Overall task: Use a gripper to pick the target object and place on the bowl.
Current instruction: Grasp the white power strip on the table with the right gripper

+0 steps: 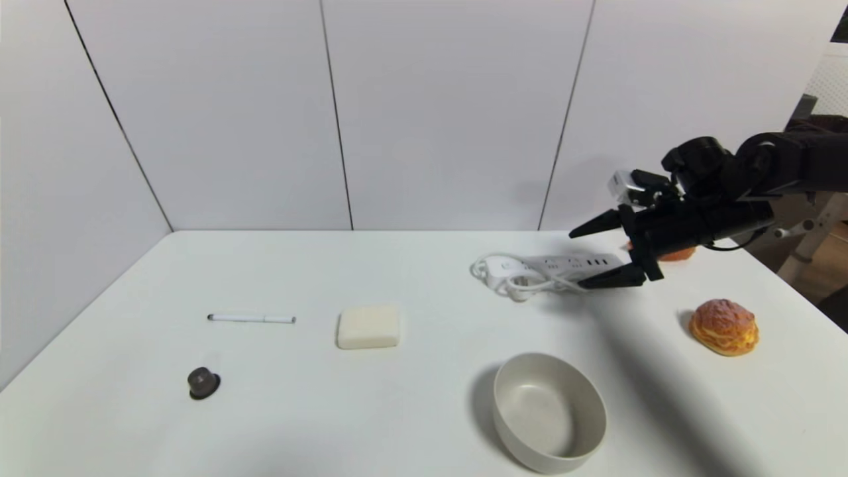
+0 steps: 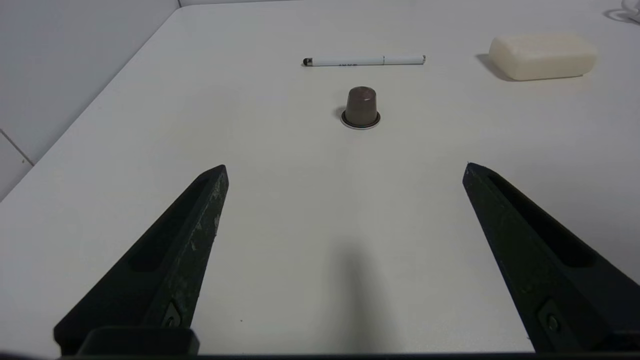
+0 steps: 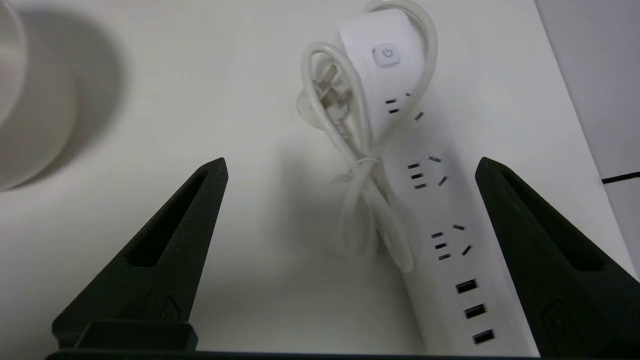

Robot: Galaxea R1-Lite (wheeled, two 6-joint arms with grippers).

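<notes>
The white power strip lies flat at the back right of the table, its bundled cord on the side nearer me. In the right wrist view the power strip shows its sockets, USB slots and round button. My right gripper is open just above the strip's USB end, one finger on each side of it; the right wrist view shows the same gripper holding nothing. The beige-grey bowl stands empty at the front, and its edge shows in the right wrist view. My left gripper is open and empty, low over the front left.
A cream rounded block, a white pen and a small brown capsule lie to the left. A bun sits at the right. An orange object lies behind the right gripper. White walls close the back and left.
</notes>
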